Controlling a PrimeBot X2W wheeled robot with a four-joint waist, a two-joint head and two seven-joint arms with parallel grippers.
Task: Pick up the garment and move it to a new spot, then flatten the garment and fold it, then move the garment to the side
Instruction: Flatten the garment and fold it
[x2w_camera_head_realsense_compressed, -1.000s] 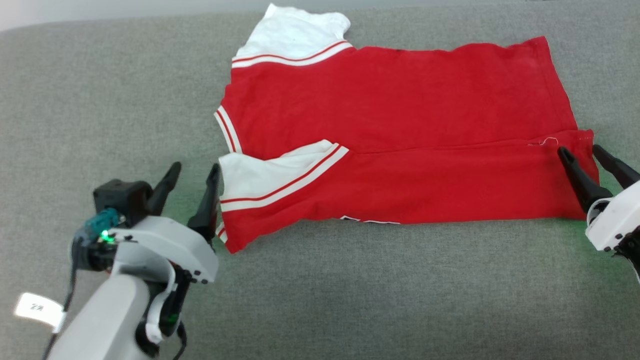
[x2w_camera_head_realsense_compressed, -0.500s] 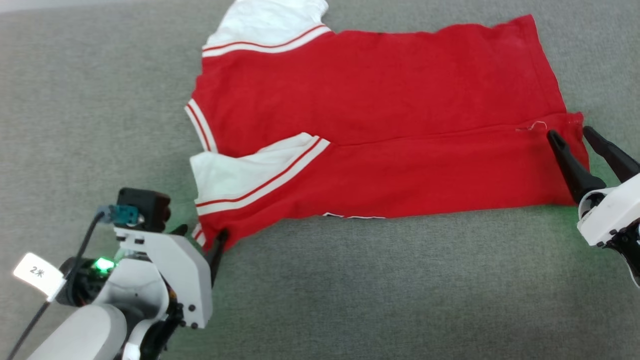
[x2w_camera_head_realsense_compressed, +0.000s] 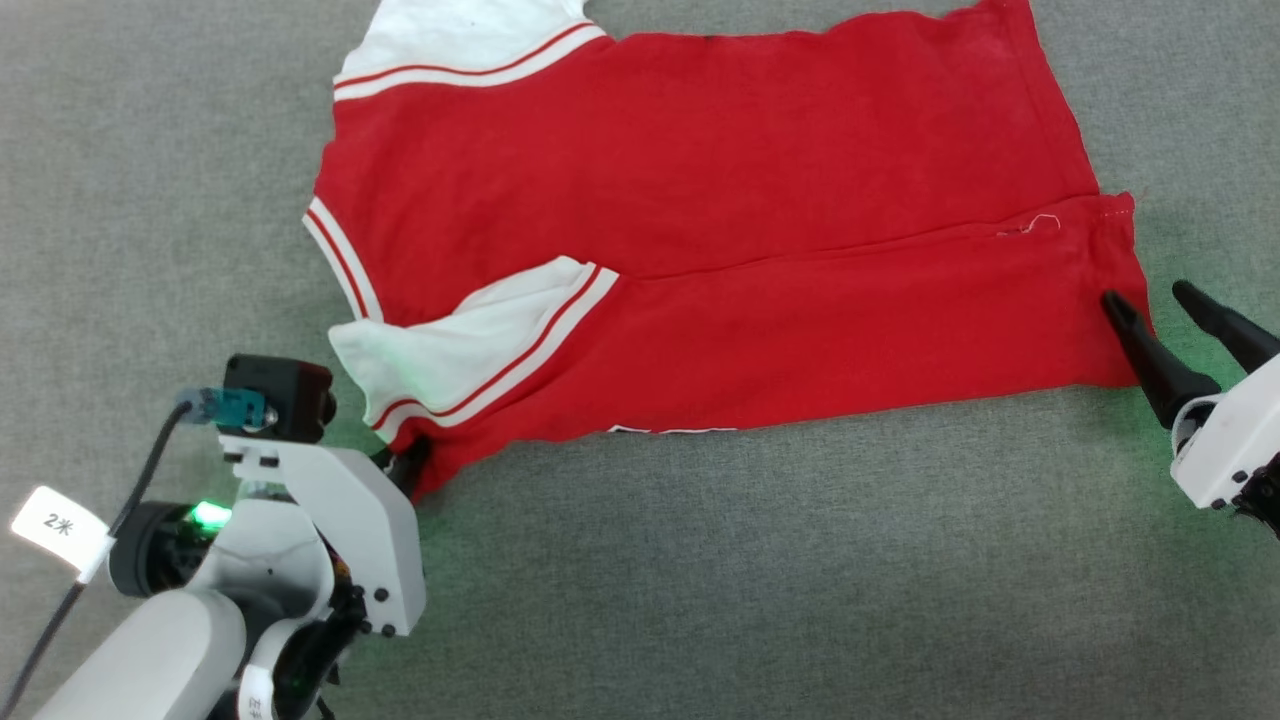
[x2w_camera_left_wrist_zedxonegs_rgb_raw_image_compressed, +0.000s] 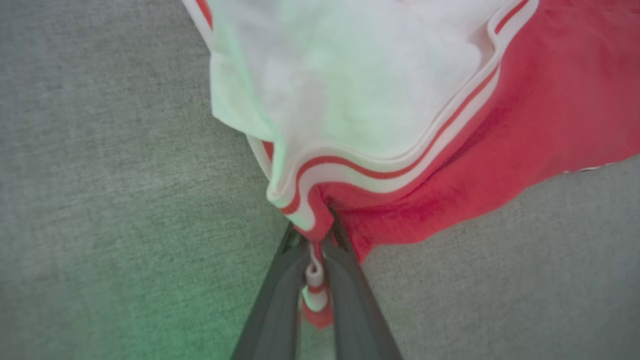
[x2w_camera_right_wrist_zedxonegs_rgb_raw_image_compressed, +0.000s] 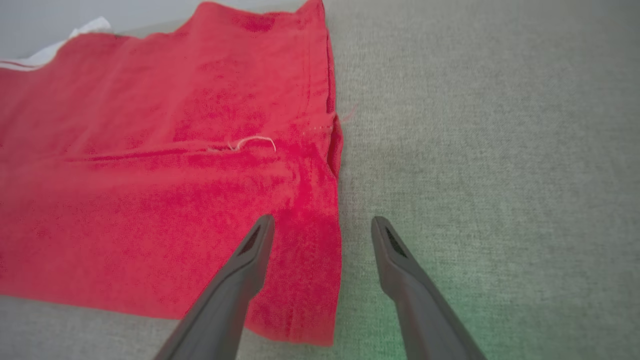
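Nearest me, my left tool (x2w_camera_left_wrist_zedxonegs_rgb_raw_image_compressed: 317, 235) is pinched tight on a striped sleeve corner of the garment (x2w_camera_head_realsense_compressed: 700, 200). My right tool (x2w_camera_right_wrist_zedxonegs_rgb_raw_image_compressed: 322, 220) stands wide, one finger over the red edge, the other over the grey cloth surface (x2w_camera_right_wrist_zedxonegs_rgb_raw_image_compressed: 500, 150). Beyond, the garment lies spread out, its near side folded over.

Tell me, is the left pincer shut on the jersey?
Shut: the left pincer clamps a striped corner of the jersey between its fingers.
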